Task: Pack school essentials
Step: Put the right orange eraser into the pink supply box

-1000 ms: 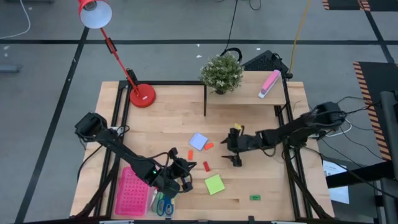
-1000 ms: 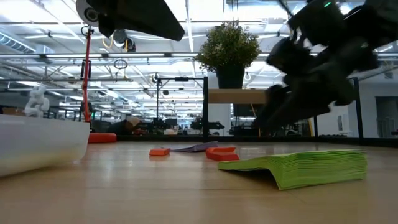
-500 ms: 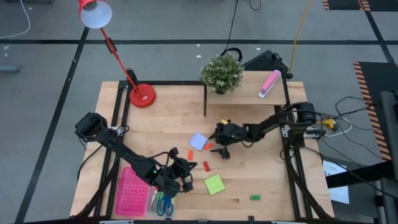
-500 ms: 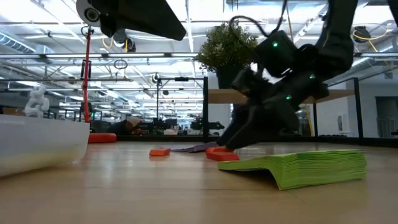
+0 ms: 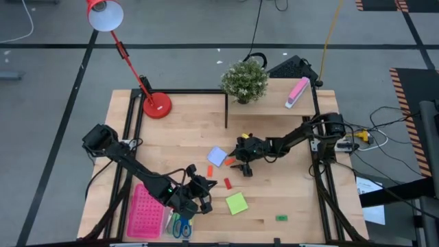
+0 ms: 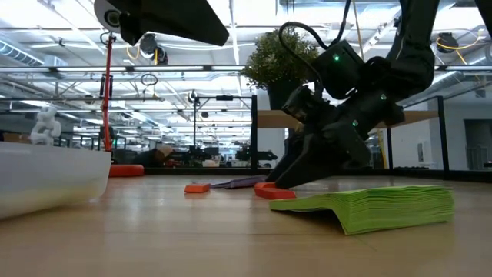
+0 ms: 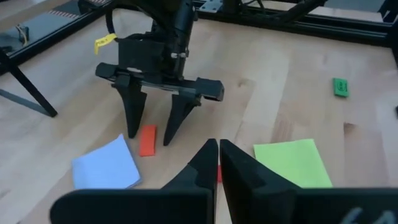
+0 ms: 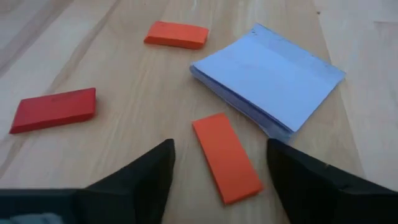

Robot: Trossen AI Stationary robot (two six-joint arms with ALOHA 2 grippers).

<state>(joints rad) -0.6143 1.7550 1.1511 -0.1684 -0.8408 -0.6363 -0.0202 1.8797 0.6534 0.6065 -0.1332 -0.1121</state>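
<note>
Right gripper [image 7: 154, 127] stood low over desk [image 5: 274, 134], fingers spread wide, straddling orange block [image 8: 225, 157] (tips not touching it). Pale-blue note pad [image 8: 268, 76] lay just beyond that gripper, second orange block [image 8: 176, 35] farther past, red block [image 8: 53, 110] off to one side. Left gripper [image 5: 199, 200] hung pinched closed, empty, green note pad [image 5: 236, 203] just beside, scissors [image 5: 180, 224] beneath.

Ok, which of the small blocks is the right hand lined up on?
The orange block beside the pale-blue note pad. It lies between the right hand's open fingers; the other orange block and red block lie outside.
</note>
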